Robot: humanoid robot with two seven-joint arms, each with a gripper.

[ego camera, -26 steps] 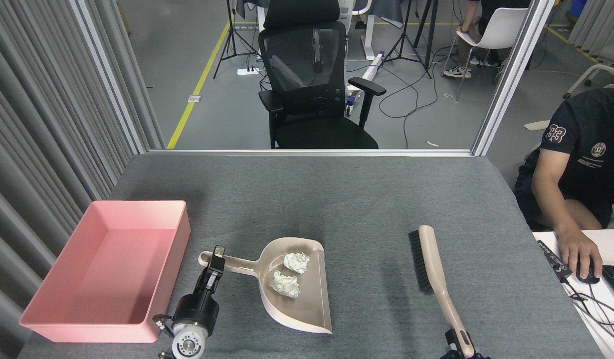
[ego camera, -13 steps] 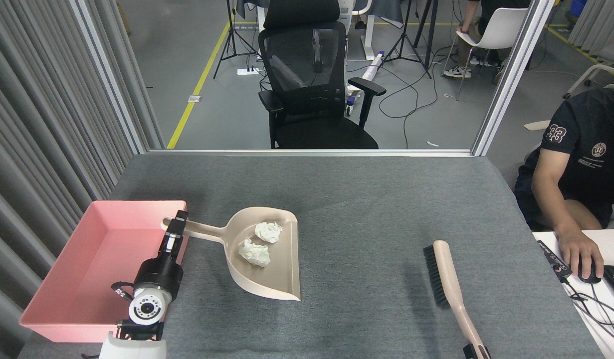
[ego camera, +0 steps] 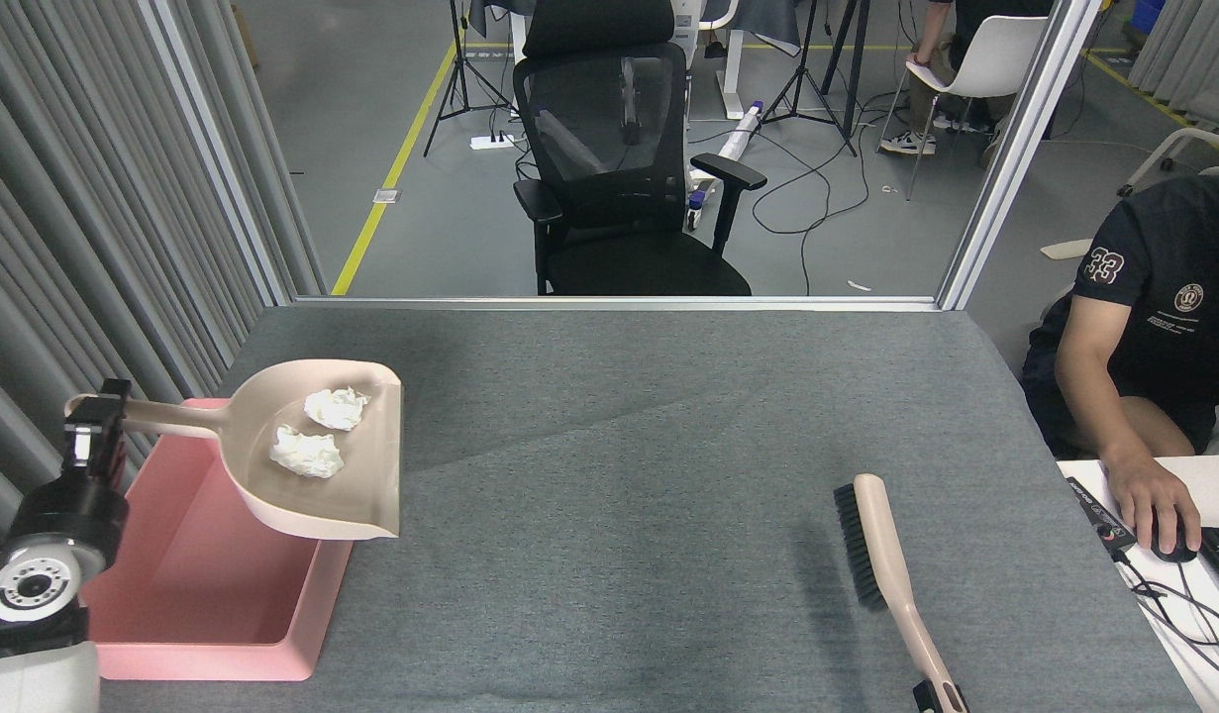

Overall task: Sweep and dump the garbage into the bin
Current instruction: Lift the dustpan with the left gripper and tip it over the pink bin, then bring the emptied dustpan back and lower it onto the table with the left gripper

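Dustpan (ego camera: 317,465), beige smooth plastic, scoop-shaped with a long straight handle, held up over the far right part of the bin (ego camera: 208,604). Two crumpled white paper wads (ego camera: 307,452) lie in the pan, one nearer the back wall, one just beside it toward the handle. Bin is a shallow pink plastic tray with upright walls, at the tabletop's left edge; the part of its floor that shows is bare.

Left pincer (ego camera: 92,428) clamped on the end of the dustpan handle.

Brush (ego camera: 881,550), beige handle, black bristles along its left side, is held angled just above the grey felt-like tabletop (ego camera: 668,446). Right pincer (ego camera: 938,696) at the bottom edge, holding the brush handle's end.
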